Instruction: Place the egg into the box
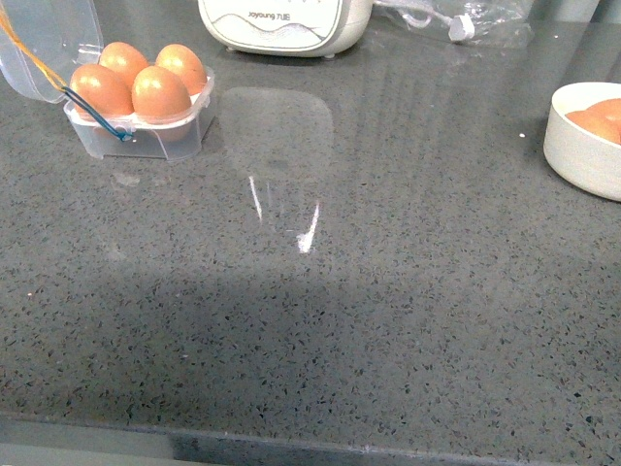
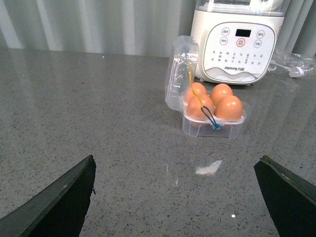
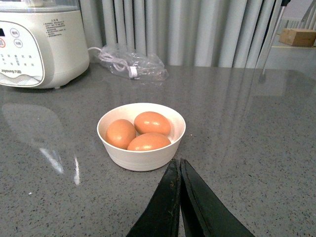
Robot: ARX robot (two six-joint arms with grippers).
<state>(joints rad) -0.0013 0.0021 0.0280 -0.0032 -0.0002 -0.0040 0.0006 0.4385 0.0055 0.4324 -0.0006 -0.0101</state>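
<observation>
The clear box (image 1: 146, 136) stands at the far left of the counter with its lid open, and also shows in the left wrist view (image 2: 213, 126). All its cups hold orange-brown eggs (image 1: 160, 92) (image 2: 229, 107). Three more eggs (image 3: 152, 122) lie in a white bowl (image 3: 143, 157), which shows at the right edge of the front view (image 1: 572, 146). My left gripper (image 2: 175, 187) is open and empty, well back from the box. My right gripper (image 3: 178, 165) is shut and empty, its tips just in front of the bowl. Neither arm shows in the front view.
A white kitchen appliance (image 1: 286, 24) stands at the back beside the box, also in the left wrist view (image 2: 239, 44) and the right wrist view (image 3: 37, 44). A clear plastic bag with a cord (image 3: 133, 64) lies behind the bowl. The counter's front edge (image 1: 291, 442) runs along the bottom.
</observation>
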